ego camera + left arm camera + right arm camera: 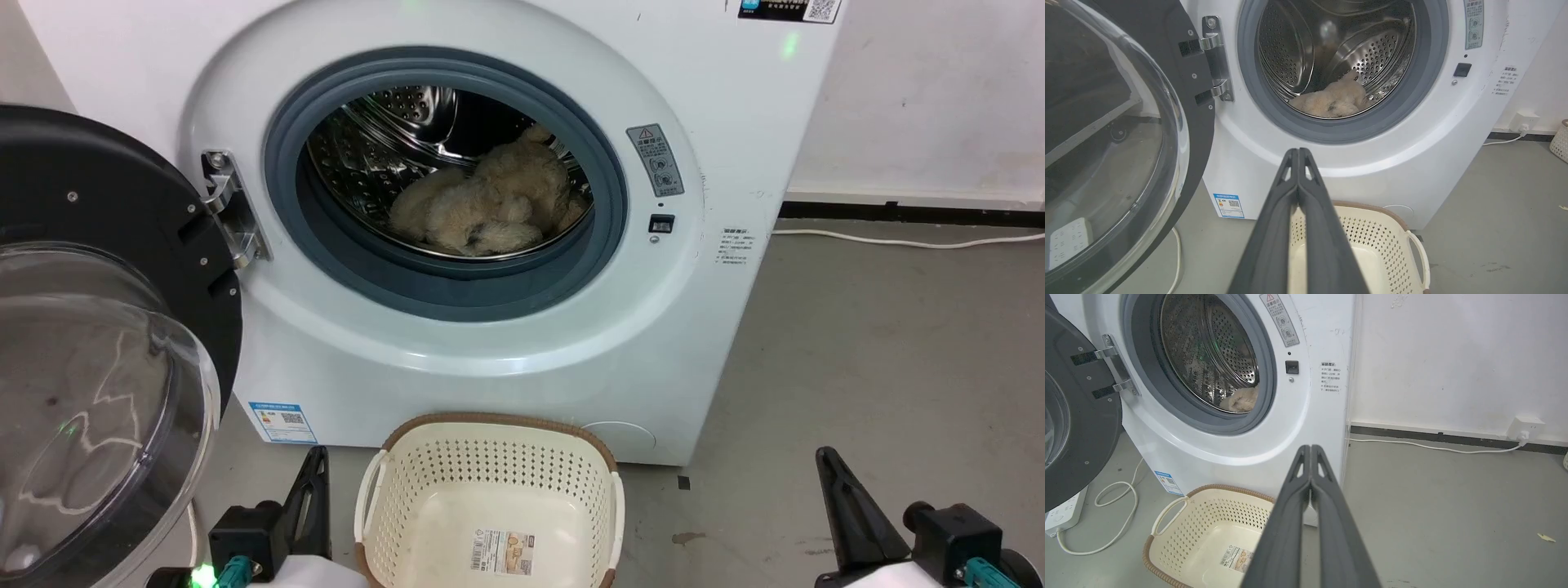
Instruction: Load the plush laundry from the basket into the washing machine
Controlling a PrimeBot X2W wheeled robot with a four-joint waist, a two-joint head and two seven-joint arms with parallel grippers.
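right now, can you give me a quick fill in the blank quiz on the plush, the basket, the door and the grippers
1. In the washing machine, the plush laundry lies in the steel ____.
2. The basket on the floor is ____ of laundry.
3. The machine's door stands ____.
4. The left gripper and right gripper are both ____.

Missing words: drum; empty; open; shut

soft even light, glints on the drum (367, 155), reflections in the door (98, 392), wide-angle bowing
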